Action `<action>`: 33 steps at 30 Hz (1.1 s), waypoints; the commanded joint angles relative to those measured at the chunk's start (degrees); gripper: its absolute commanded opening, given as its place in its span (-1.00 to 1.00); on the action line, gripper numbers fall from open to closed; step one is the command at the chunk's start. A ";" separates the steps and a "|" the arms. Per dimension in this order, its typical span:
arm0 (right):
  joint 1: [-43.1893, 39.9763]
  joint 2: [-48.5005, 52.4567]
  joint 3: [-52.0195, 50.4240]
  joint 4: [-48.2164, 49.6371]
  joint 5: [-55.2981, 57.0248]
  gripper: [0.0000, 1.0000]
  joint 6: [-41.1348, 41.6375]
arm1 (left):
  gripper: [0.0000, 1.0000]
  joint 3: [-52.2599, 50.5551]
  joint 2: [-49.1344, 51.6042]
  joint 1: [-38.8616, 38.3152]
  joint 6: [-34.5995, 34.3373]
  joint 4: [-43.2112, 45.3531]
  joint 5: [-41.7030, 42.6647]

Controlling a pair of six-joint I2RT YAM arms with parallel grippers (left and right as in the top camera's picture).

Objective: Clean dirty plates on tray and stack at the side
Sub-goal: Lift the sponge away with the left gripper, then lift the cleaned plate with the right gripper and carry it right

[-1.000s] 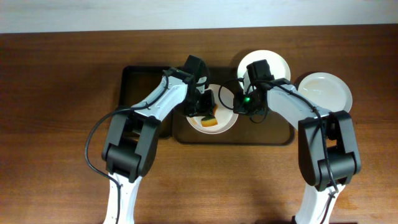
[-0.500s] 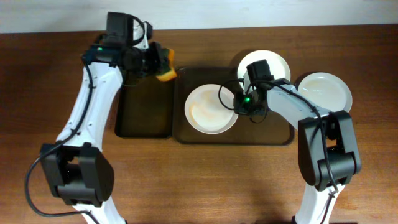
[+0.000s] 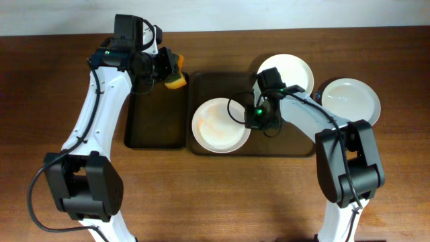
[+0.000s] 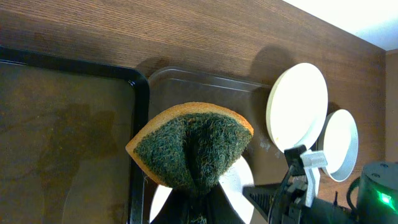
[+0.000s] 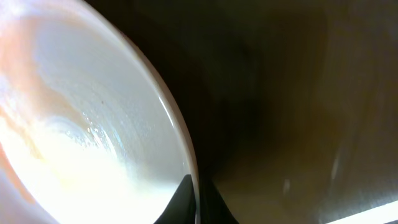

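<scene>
White and sauce-streaked, one plate (image 3: 216, 128) is at the wide tray (image 3: 282, 144), the right tool (image 3: 250, 121) clamping its rim. The left tool (image 3: 168, 68) is clutching a sponge (image 3: 176, 80) aloft. A second plate (image 3: 290, 70) is overlapping the tray's far edge; a third plate (image 3: 351, 101) is sitting on the bench (image 3: 222, 195).

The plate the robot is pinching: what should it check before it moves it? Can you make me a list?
1. The right gripper is shut on the held plate at its rim: ok.
2. The held plate is wiped clean: not ok, faint orange smears show.
3. The left gripper is shut on the sponge: ok.
4. The sponge is out of the way: ok, it is near the tray at its far left corner.
5. The side plate on the tabletop is bare on top for stacking: ok.
6. The held plate is lifted off the tray: cannot tell.
</scene>
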 commanded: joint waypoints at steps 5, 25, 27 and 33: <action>0.04 -15.13 1.20 -7.82 17.00 -0.92 -0.20 | -1.00 -0.09 0.20 0.13 1.27 0.42 -2.64; 19.58 -24.52 1.20 -11.80 79.76 -0.92 -0.17 | -1.00 -0.09 0.24 0.13 0.83 0.98 -7.69; 19.89 -24.52 1.20 -11.80 80.11 -0.92 -0.17 | -1.00 -0.09 0.24 0.13 0.83 0.98 -7.69; 19.93 -24.52 1.20 -11.80 80.08 -0.92 -0.17 | -1.00 -0.09 0.24 0.13 0.83 0.98 -7.69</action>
